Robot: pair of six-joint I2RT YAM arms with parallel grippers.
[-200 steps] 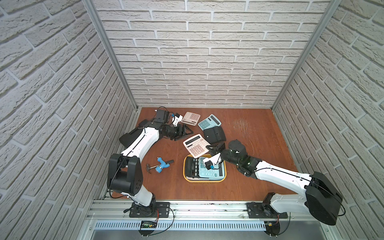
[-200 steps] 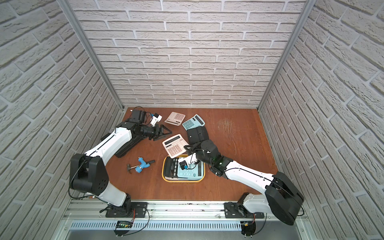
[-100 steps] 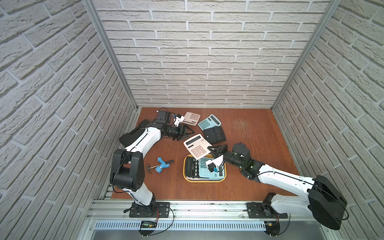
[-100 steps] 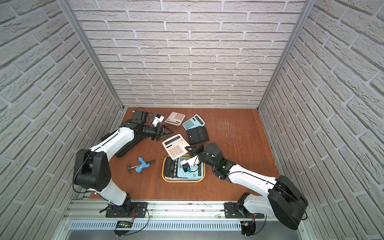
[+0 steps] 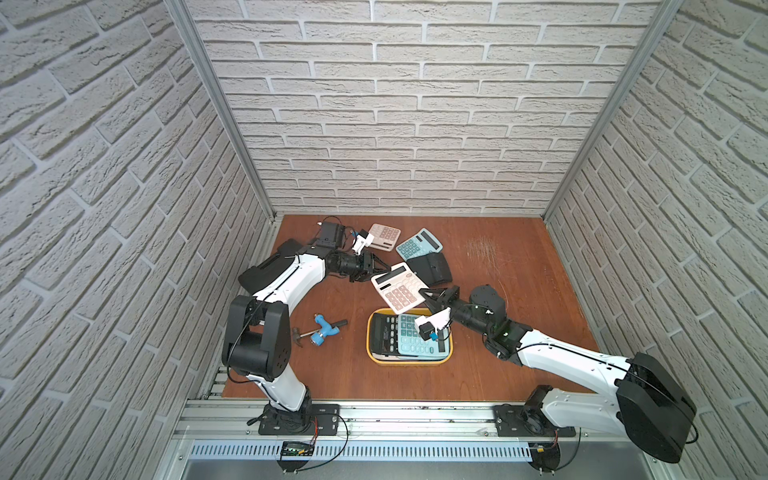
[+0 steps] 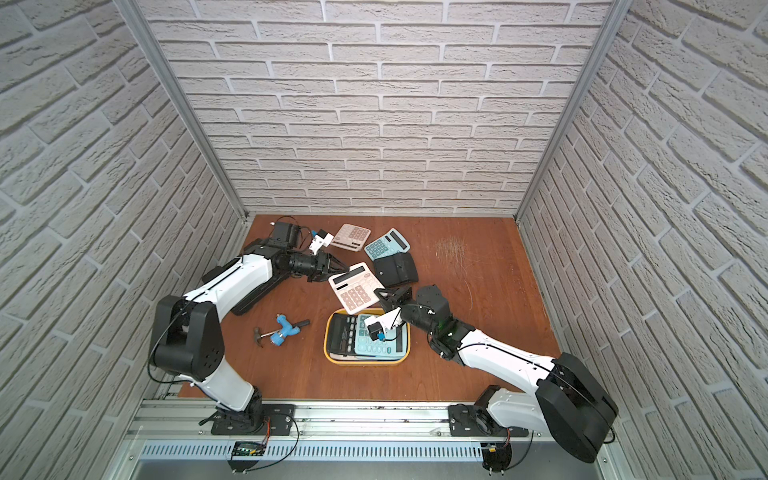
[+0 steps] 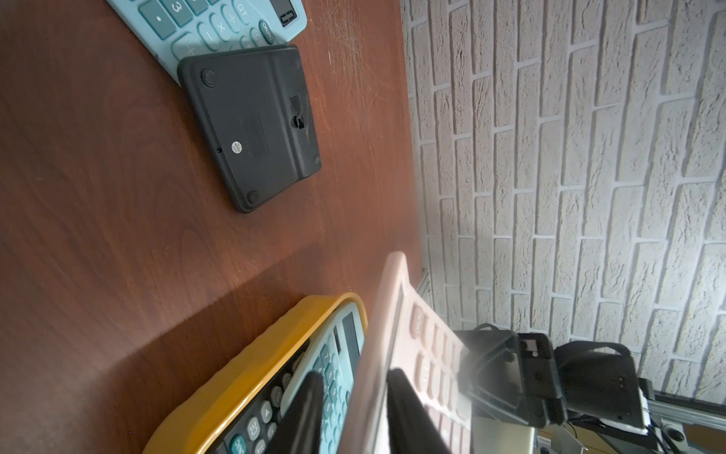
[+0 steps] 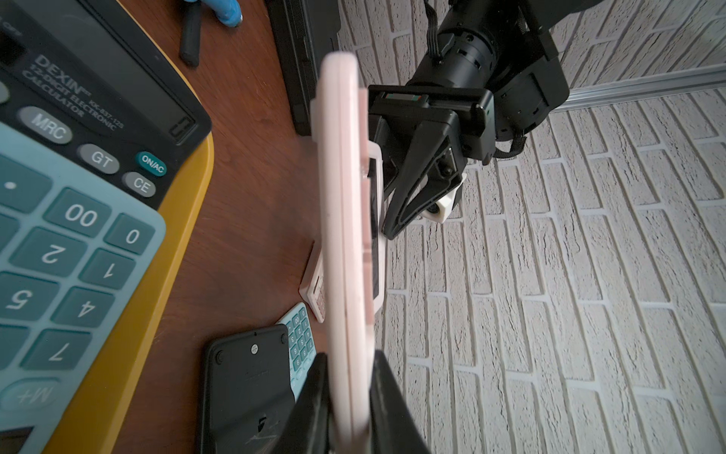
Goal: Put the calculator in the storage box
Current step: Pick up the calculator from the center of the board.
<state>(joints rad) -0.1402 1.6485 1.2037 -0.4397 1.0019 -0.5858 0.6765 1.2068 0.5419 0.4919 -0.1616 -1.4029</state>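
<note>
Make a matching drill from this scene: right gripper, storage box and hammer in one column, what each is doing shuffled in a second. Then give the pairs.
Column one
1. right gripper
2. storage box
3. hammer

Column two
a. lies on the table, apart from the box
b. clamped on the edge of a pink calculator held in the air
c. has a black calculator and a teal calculator inside

Pairs: 1-b, 2-c, 3-a
</note>
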